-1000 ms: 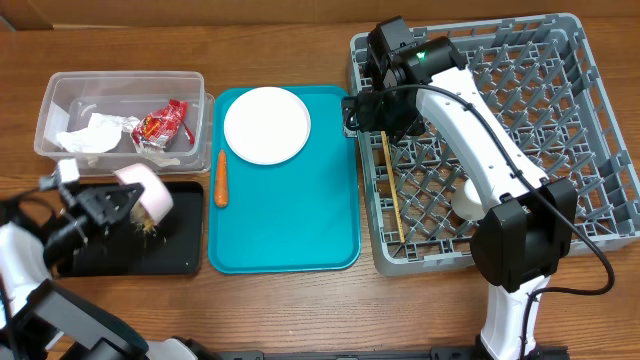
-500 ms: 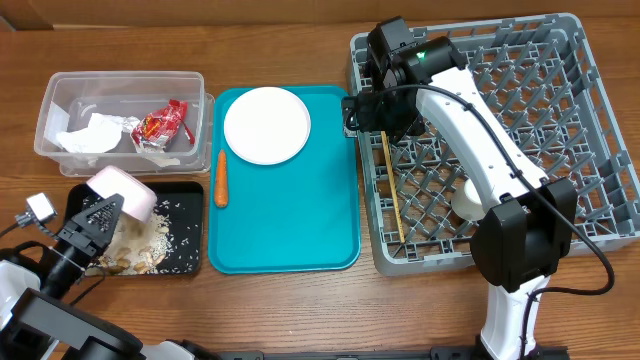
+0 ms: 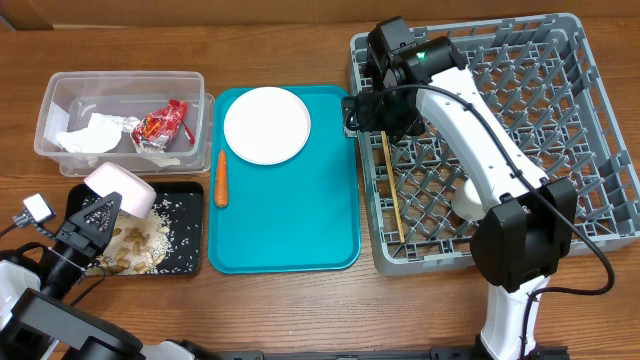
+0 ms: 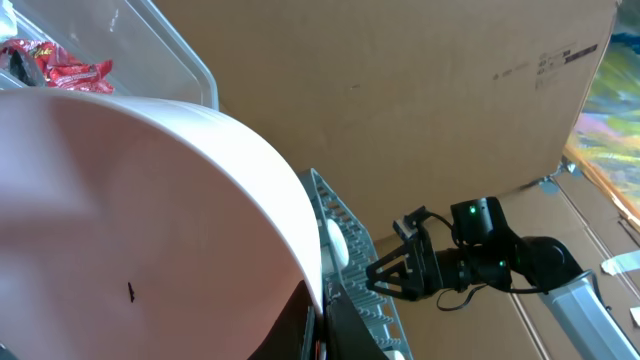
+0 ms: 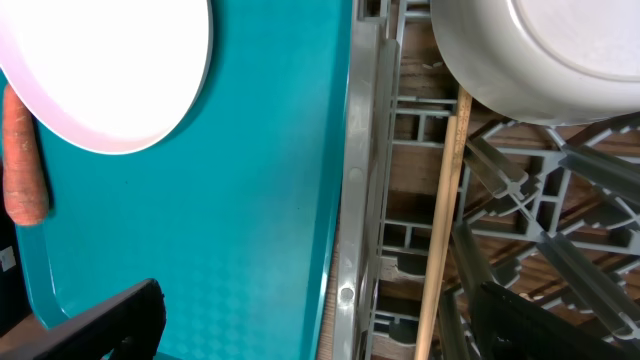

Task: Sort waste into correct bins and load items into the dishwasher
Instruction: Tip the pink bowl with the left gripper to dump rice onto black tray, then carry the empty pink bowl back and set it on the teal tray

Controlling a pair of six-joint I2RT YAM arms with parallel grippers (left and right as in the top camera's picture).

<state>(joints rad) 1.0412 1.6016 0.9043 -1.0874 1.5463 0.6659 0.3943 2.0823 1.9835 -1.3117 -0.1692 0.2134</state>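
Overhead: scraps [image 3: 135,245] newly on black tray [image 3: 190,262]

The right arm's long white plastic link [image 3: 478,135] is showing a smooth, rounded shell and is ending in a bulky black joint housing [image 3: 522,245], which is sitting on a white base post [image 3: 505,320]. A small green indicator light [image 3: 421,54] is glowing on the black wrist block [image 3: 395,48]. A thin black cable [image 3: 596,262] is looping out from the lower housing, and another is running along the white link. The right gripper [image 5: 315,300] is showing flat, matte black fingers [image 5: 105,320] with angular edges. The left arm's black wrist section [image 3: 78,238] is carrying a small white square block [image 3: 37,208] on thin dark wires, next to a white rounded lower link [image 3: 12,272].
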